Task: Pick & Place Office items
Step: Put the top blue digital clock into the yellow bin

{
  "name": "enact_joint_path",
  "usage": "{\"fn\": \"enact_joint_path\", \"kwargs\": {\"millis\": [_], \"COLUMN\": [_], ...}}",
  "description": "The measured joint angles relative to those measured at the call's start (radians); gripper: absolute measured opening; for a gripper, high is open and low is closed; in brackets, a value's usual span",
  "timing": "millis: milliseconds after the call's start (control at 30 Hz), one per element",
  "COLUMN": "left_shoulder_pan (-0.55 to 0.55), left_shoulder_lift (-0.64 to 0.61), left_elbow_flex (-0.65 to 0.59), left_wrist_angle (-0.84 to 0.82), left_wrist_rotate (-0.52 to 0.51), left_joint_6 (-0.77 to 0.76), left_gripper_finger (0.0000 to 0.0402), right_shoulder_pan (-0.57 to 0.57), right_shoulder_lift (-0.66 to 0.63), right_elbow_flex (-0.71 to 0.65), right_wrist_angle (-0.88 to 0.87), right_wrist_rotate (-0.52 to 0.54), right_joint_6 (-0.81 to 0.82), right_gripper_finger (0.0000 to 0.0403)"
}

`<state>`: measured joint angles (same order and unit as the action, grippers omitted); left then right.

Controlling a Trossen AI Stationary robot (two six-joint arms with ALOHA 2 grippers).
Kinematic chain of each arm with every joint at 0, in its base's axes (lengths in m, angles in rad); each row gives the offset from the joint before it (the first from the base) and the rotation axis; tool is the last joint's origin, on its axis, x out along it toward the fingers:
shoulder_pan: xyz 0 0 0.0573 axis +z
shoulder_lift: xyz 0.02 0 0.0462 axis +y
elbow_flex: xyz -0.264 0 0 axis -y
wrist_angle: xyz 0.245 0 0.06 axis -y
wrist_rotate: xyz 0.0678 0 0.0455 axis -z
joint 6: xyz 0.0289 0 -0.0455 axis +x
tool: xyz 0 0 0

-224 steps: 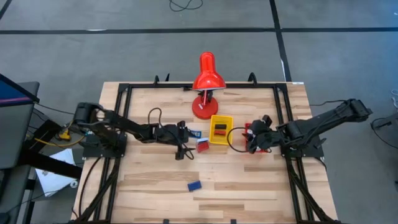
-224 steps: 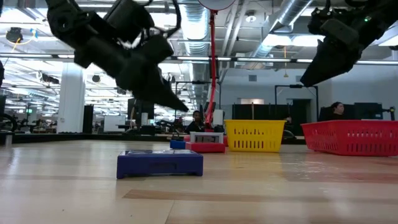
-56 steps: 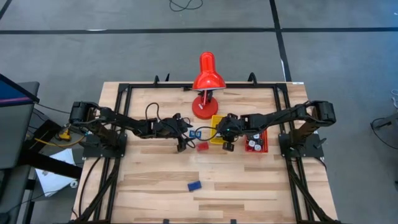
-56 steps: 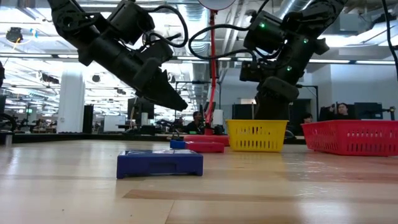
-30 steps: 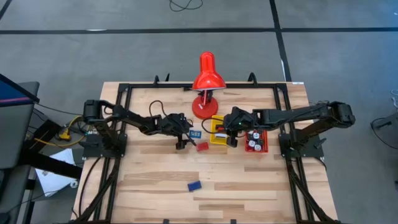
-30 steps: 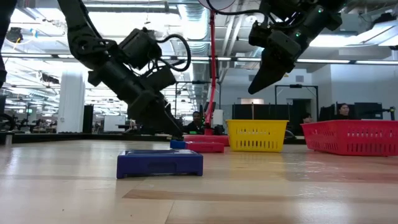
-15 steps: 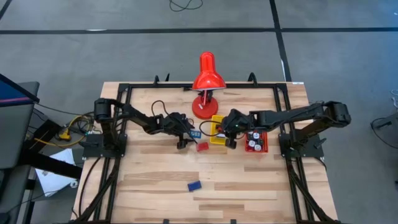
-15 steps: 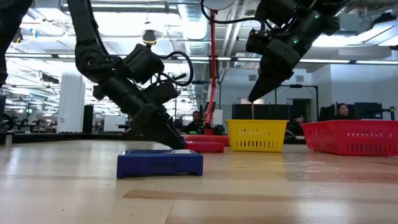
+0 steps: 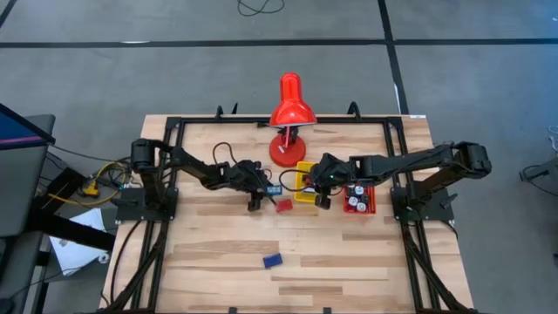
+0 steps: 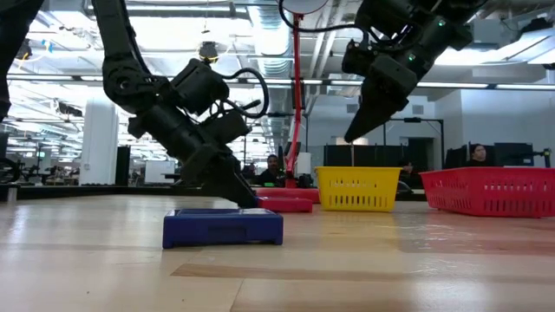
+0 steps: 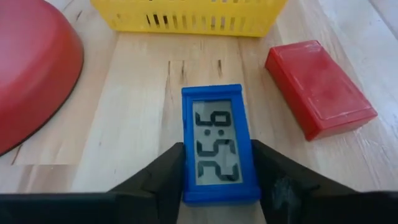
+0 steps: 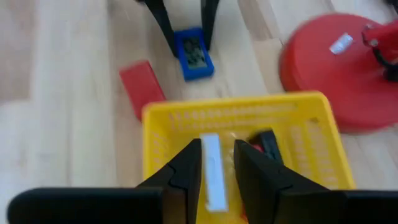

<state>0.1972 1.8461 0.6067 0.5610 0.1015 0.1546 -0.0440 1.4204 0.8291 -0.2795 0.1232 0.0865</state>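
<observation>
Our left gripper (image 11: 217, 177) has its fingers (image 11: 166, 177) against both long sides of the blue clock (image 11: 219, 142), its long axis running straight out from the wrist, flat on the bench (image 11: 137, 118). Our right gripper (image 12: 217, 165), fingers part open and empty, hangs over the yellow tray (image 12: 186, 115). Beyond lie the red block (image 11: 318, 87) and lamp base (image 11: 31, 68).

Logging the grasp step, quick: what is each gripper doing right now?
Left gripper: closed on the blue clock, which lies on the table.
Right gripper: above the yellow tray, part open and empty.
</observation>
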Motion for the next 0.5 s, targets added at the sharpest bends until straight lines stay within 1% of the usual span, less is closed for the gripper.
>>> {"fn": "enact_joint_path", "kwargs": {"millis": [67, 167, 233, 333, 400, 500], "left_shoulder_pan": [-0.018, -0.045, -0.065, -0.109, -0.151, -0.216], "left_shoulder_lift": [-0.027, -0.067, -0.092, -0.113, -0.134, -0.162], "left_elbow_flex": [-0.002, -0.004, -0.002, -0.004, -0.004, -0.001], "left_wrist_angle": [-0.026, -0.051, -0.061, -0.091, -0.080, -0.071], "left_wrist_rotate": [-0.007, -0.015, -0.054, -0.114, -0.149, -0.192], "left_joint_6": [0.025, 0.057, 0.060, 0.103, 0.138, 0.162], "left_gripper_finger": [0.0147, 0.0146, 0.0147, 0.0167, 0.0176, 0.0168], "right_shoulder_pan": [0.002, -0.005, -0.003, -0.004, -0.008, -0.020], "right_shoulder_lift": [0.000, 0.000, 0.000, 0.001, 0.007, 0.008], "right_elbow_flex": [0.000, 0.000, 0.000, 0.000, 0.000, 0.000], "right_wrist_angle": [0.035, 0.067, 0.091, 0.128, 0.169, 0.190], "right_wrist_rotate": [-0.042, -0.125, -0.139, -0.142, -0.150, -0.196], "right_joint_6": [0.030, 0.038, 0.050, 0.103, 0.163, 0.273], "right_gripper_finger": [0.0089, 0.0101, 0.0119, 0.0160, 0.0193, 0.0245]}}
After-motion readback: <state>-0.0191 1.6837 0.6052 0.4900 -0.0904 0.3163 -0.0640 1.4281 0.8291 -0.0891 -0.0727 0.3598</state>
